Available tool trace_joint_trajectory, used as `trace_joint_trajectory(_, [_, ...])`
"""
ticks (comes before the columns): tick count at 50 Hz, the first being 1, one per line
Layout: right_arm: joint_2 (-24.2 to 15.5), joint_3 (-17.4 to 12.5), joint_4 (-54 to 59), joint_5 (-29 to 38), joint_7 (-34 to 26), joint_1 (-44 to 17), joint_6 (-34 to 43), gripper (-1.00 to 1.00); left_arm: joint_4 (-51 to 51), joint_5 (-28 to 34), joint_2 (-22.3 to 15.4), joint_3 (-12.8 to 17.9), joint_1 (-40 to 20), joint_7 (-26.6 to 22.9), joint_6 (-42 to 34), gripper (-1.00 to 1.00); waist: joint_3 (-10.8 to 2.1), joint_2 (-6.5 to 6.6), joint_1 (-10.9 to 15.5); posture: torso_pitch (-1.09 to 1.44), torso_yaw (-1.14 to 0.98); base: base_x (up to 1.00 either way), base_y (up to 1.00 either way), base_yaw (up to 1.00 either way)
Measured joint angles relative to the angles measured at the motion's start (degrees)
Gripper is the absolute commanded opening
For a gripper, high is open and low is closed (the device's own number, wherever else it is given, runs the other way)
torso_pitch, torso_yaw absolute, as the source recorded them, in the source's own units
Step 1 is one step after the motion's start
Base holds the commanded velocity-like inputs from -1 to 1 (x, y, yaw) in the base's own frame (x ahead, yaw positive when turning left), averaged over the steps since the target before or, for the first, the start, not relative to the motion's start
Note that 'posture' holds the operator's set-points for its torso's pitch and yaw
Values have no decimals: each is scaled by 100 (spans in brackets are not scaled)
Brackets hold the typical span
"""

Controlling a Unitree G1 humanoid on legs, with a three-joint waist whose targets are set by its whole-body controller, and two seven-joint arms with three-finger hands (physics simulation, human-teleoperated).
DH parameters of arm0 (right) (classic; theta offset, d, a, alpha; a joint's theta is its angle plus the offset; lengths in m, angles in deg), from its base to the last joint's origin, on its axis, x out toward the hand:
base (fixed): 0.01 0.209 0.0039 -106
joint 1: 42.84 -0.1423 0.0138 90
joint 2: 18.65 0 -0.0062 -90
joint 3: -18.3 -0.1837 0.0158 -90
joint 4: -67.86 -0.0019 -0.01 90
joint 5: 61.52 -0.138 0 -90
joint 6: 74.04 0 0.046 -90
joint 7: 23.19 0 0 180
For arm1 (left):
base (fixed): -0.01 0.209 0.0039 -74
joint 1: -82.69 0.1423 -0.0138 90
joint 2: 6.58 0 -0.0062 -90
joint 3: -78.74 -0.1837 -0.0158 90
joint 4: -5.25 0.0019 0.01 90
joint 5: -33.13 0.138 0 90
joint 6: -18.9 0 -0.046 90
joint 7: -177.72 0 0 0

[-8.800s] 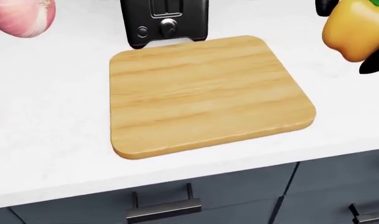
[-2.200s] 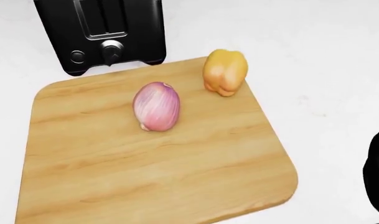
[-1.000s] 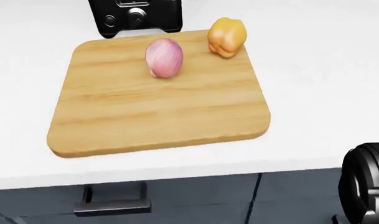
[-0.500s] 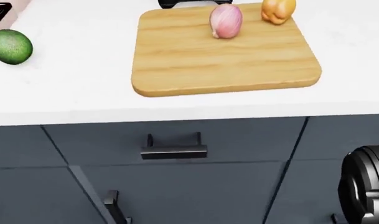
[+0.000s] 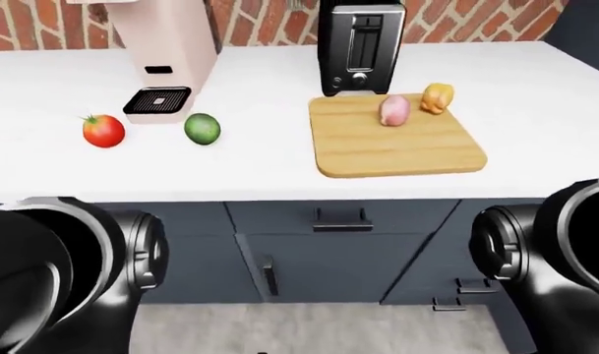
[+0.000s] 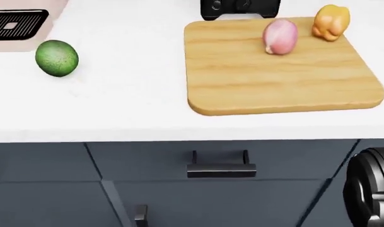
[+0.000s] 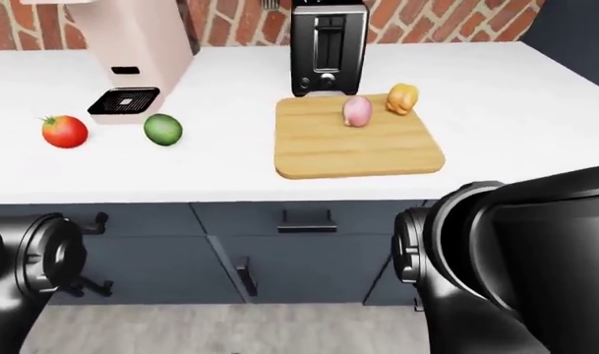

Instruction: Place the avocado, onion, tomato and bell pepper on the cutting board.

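White counter (image 5: 250, 158) bears onion (image 6: 280, 36) and bell pepper (image 6: 331, 21) on cutting board (image 6: 274, 80) (hands unseen, their state unknowable).

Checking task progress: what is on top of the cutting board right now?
The onion and bell pepper lie on the cutting board, near the toaster. The avocado and tomato sit off it. Nothing is hidden.

- Both hands lie outside every view; only black arm joints show at the bottom edges.
- The toaster (image 6: 240, 8) is cut by the head view's top edge.
- The tomato (image 5: 103, 130) is outside the head view.
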Motion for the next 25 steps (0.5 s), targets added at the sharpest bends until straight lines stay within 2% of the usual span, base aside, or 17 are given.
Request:
trace_joint_trajectory(3, [5, 10, -45, -4, 24, 14, -20, 100, -70, 47, 8, 20, -33, 43, 12, 100, 71, 248, -44, 0, 0, 13, 39, 0])
trace_joint_trajectory(4, [15, 10, -20, -5, 24, 6, -13, 100, -54, 51, 5, 20, -44, 45, 14, 100, 48, 396, -49, 0, 0, 13, 39, 0])
trace_joint_trajectory(5, [49, 22, -4, -8, 22, 13, -3, 100, -19, 51, -15, 29, -50, 44, 14, 100, 25, 462, -22, 0, 0, 9, 39, 0])
trace_joint_trajectory(6, [82, 52, -32, -9, 10, 62, 10, 100, -16, 58, -16, 50, -11, 44, 8, 100, 74, 406, 16, 0, 0, 9, 39, 0])
trace_joint_trajectory(7, [94, 93, -38, -20, -14, 84, 19, 100, -23, 73, -8, 74, 30, 43, -12, 100, 114, 405, 20, 0, 0, 9, 38, 0])
trace_joint_trajectory(9, [86, 116, -14, -44, -52, 95, 28, 100, 2, 93, 22, 70, 15, 41, -42, 100, 111, 377, -25, 0, 0, 4, 15, 0])
trace_joint_trajectory(13, [114, 9, -28, 9, -33, 89, 126, 100, -24, 74, 39, -12, -40, 33, 33, 100, 253, 258, -111, 0, 0, 0, 0, 0])
trace_joint_trajectory(17, [112, 97, 20, -18, -39, 114, 115, 100, 24, 90, 27, 75, 24, 22, -6, 100, 356, 62, -78, 0, 0, 0, 0, 0])
trace_joint_trajectory(20, [106, 124, 73, -20, -73, 113, 102, 100, 49, 109, 28, 82, 26, 15, -44, 100, 345, -155, 8, 0, 0, 0, 0, 0])
trace_joint_trajectory(21, [103, 121, 72, -16, -81, 122, 98, 100, 44, 111, 31, 78, 20, 14, -44, 100, 341, -186, 44, 0, 0, 0, 0, 0])
trace_joint_trajectory(22, [107, 114, 46, -5, -87, 148, 99, 100, 21, 113, 43, 72, 34, 14, -43, 100, 372, -137, 40, 0, 0, 0, 18, 0])
trace_joint_trajectory(25, [124, 90, 106, 17, -119, 168, 136, 100, 96, 83, 51, 24, 44, -16, -50, 100, 195, 79, 28, 0, 0, 0, 23, 0])
